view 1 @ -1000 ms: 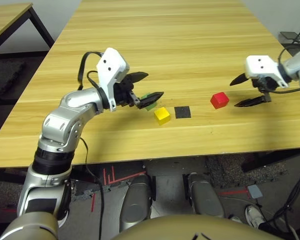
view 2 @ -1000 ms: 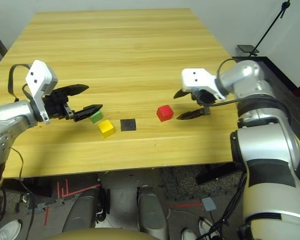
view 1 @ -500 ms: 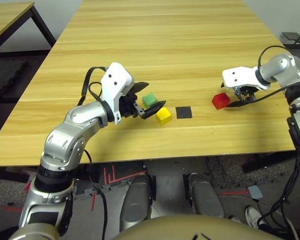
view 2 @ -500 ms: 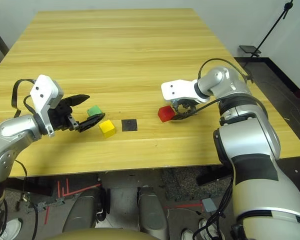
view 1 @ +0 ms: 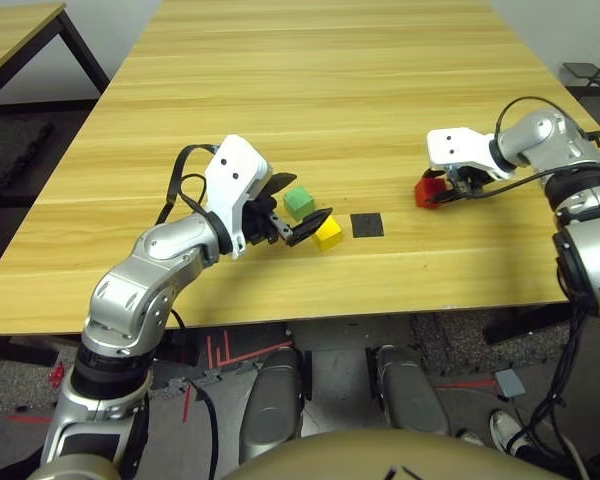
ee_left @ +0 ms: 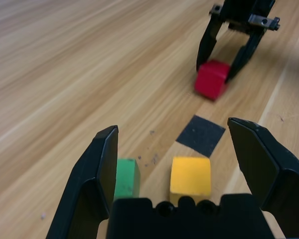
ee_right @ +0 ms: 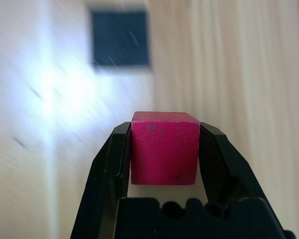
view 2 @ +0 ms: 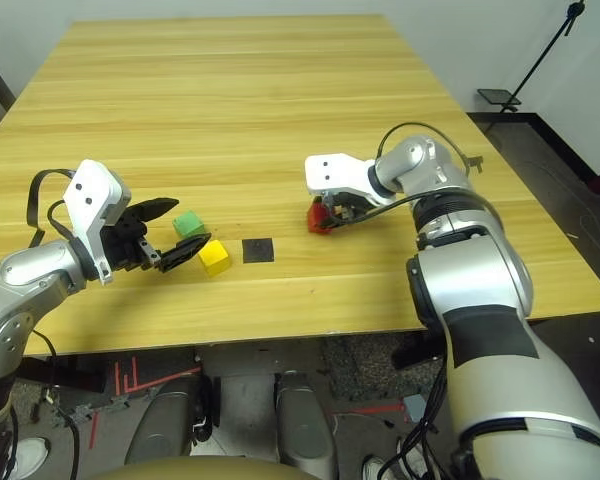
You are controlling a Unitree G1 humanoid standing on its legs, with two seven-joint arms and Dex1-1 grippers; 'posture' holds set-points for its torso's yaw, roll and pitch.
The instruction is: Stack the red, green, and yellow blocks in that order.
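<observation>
The red block point(ee_right: 164, 148) is held just above the table right of centre, with my right gripper point(view 1: 435, 190) shut on its two sides. The green block point(view 1: 298, 202) and the yellow block point(view 1: 327, 233) lie close together left of centre, the yellow one nearer to me. My left gripper point(ee_left: 173, 128) is open just behind them, well above the table. In the left wrist view the yellow block point(ee_left: 190, 174) lies between the fingers and the green block point(ee_left: 125, 178) is partly behind one finger point(ee_left: 103, 164).
A flat black square patch point(view 1: 366, 225) lies on the wooden table point(view 1: 310, 90) between the yellow and red blocks. A second table point(view 1: 15, 30) stands at the far left, and a stand's base point(view 2: 497, 98) is on the floor at the right.
My right gripper moved left onto the red block and shut on it, shifting it slightly left. The left gripper edged closer around the green and yellow blocks and stays open.
</observation>
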